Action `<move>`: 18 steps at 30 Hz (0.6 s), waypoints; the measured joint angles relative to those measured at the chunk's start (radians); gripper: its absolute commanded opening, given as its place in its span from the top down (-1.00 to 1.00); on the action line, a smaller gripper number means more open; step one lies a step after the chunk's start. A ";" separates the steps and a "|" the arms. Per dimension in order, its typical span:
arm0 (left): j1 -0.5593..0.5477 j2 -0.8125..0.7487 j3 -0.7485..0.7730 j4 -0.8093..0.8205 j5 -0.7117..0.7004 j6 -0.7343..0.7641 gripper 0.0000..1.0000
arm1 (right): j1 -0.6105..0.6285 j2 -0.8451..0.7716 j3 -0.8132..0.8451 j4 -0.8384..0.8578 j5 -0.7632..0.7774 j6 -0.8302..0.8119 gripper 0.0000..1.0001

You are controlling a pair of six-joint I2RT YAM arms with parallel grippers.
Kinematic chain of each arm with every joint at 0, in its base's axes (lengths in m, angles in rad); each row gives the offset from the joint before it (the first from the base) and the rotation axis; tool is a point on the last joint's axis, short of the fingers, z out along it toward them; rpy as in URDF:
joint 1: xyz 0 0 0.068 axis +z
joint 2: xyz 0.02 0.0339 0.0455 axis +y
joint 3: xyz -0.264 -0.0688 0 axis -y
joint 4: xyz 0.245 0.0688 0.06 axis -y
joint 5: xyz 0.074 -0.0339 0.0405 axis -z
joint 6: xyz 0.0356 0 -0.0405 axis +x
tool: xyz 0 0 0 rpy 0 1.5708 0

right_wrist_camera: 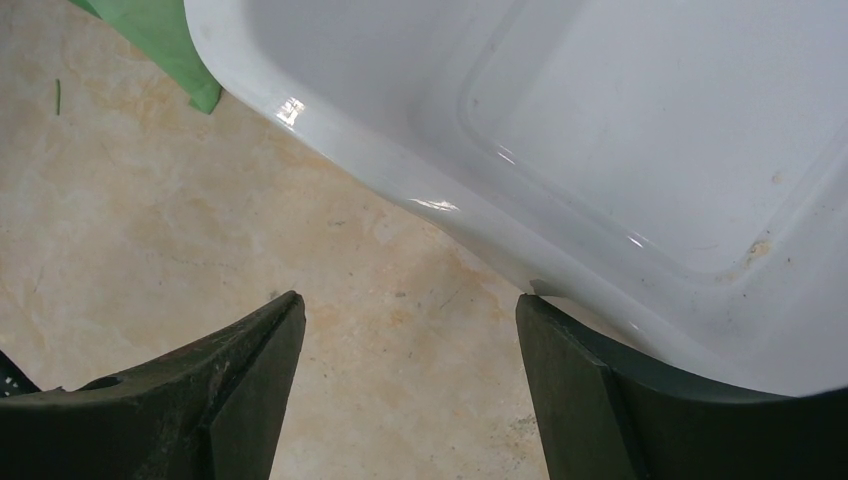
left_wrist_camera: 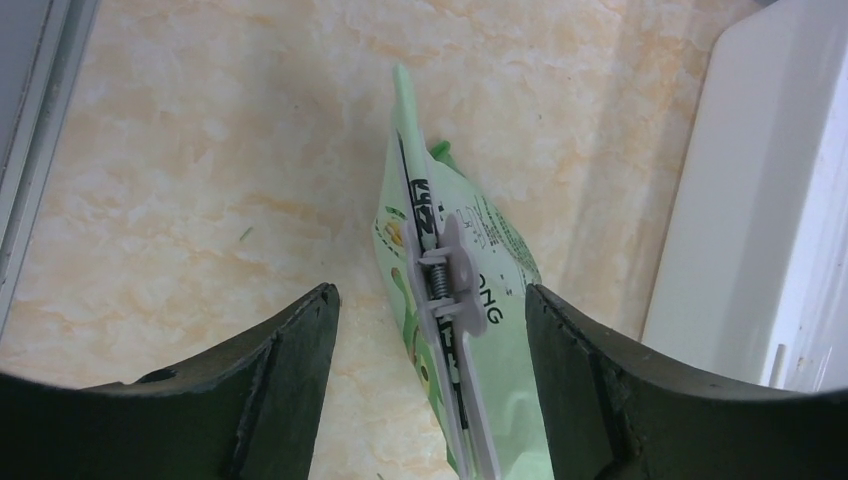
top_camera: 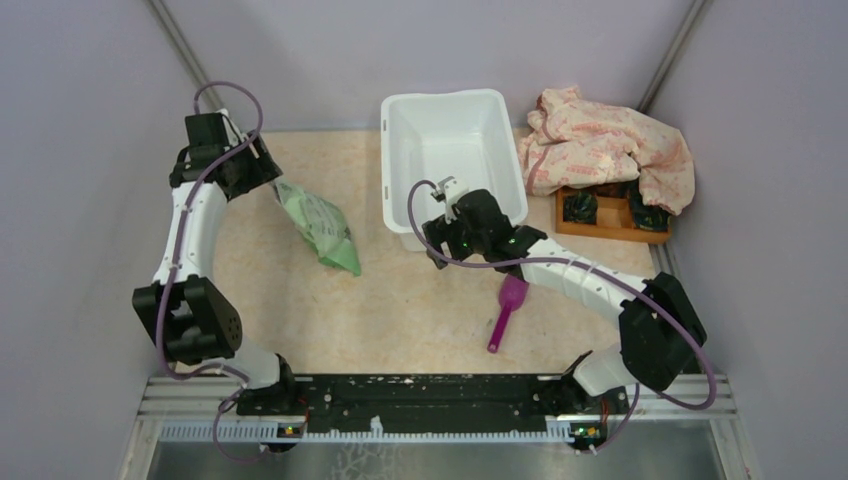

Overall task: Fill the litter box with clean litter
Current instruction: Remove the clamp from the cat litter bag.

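The left end effector (left_wrist_camera: pixel 430 300) hangs open astride the clipped green bag (top_camera: pixel 322 226), holding nothing. The litter box (top_camera: pixel 440 140), centre-back, is bare, no clean litter visible, so filling has not begun; the right end effector (right_wrist_camera: pixel 410 302) gapes empty at its near rim.

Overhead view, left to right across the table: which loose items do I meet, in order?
green-and-white bag → litter box → patterned cloth. The magenta scoop and the wooden tray are left out, since each overlaps a neighbour sideways.
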 measured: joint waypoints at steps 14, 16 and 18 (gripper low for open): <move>0.000 0.089 0.031 -0.023 -0.012 -0.016 0.13 | 0.002 0.014 0.000 0.003 -0.003 0.000 -0.54; -0.001 0.091 0.042 -0.030 -0.013 -0.018 0.14 | 0.004 0.016 0.000 0.004 -0.003 0.000 -0.53; -0.002 0.092 0.054 -0.040 -0.013 -0.018 0.13 | 0.004 0.016 -0.001 0.005 -0.004 0.000 -0.54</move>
